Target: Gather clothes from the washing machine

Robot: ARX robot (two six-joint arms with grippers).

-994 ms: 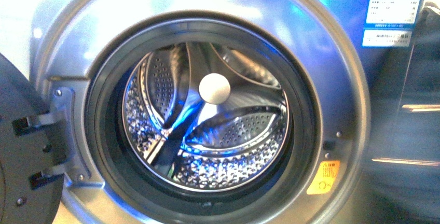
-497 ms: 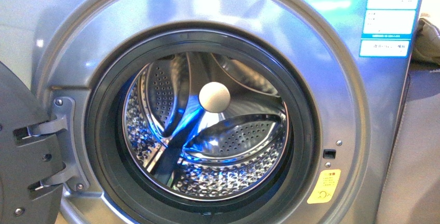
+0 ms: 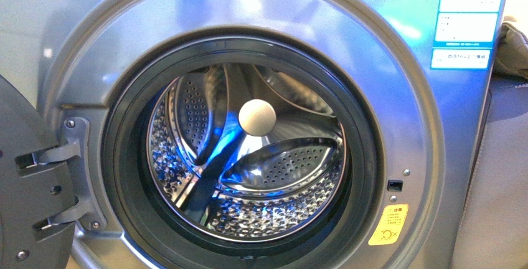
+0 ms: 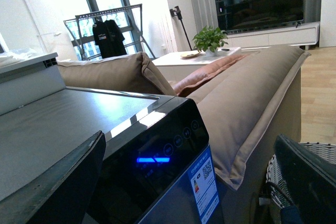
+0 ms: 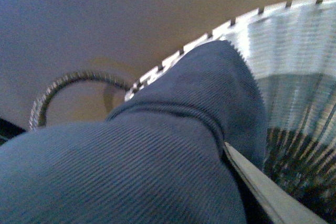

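Basket rim [image 5: 199,40] behind clothes [image 5: 157,156] against right hand [image 5: 262,195]

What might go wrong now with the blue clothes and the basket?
The blue clothes are right by the basket rim. If they are dropped there, they might slip outside. They also cover most of the right wrist camera, so aiming looks hard. And the washing machine door hangs open, where an arm might bump it.
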